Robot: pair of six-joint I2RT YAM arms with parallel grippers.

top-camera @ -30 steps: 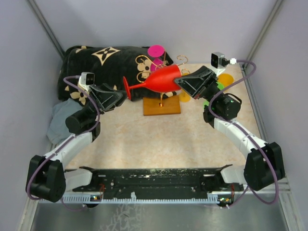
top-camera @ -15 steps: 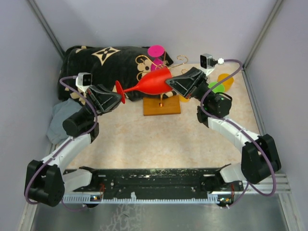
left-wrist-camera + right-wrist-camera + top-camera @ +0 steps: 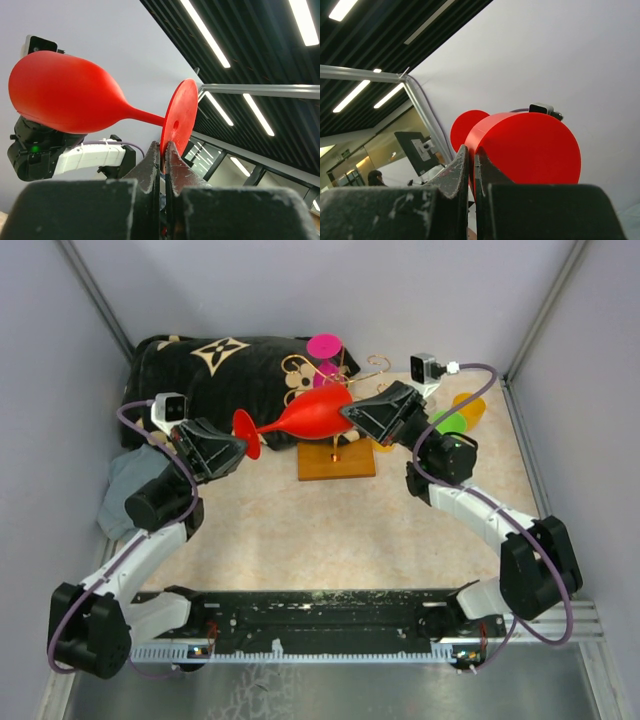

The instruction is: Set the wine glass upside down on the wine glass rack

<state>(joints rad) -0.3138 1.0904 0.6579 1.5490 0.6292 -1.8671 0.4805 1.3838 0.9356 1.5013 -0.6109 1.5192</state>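
Note:
The red wine glass (image 3: 305, 418) lies on its side in the air above the table, foot to the left, bowl to the right. My left gripper (image 3: 238, 439) is shut on the edge of its round foot (image 3: 177, 122). My right gripper (image 3: 347, 412) is shut on the rim of its bowl (image 3: 530, 150). The wine glass rack (image 3: 337, 461) stands just behind and below the glass, its orange-brown wooden base showing and gold curled arms (image 3: 378, 364) rising behind the bowl. A pink glass (image 3: 324, 347) hangs on the rack at the back.
A black patterned blanket (image 3: 215, 365) lies at the back left with a grey cloth (image 3: 120, 490) beside it. Orange (image 3: 470, 408) and green (image 3: 452, 422) glasses lie at the back right behind the right arm. Grey walls close in on both sides.
The red glass has moved left, carried by the right arm. The left gripper, apart from the foot a second ago, has closed on it.

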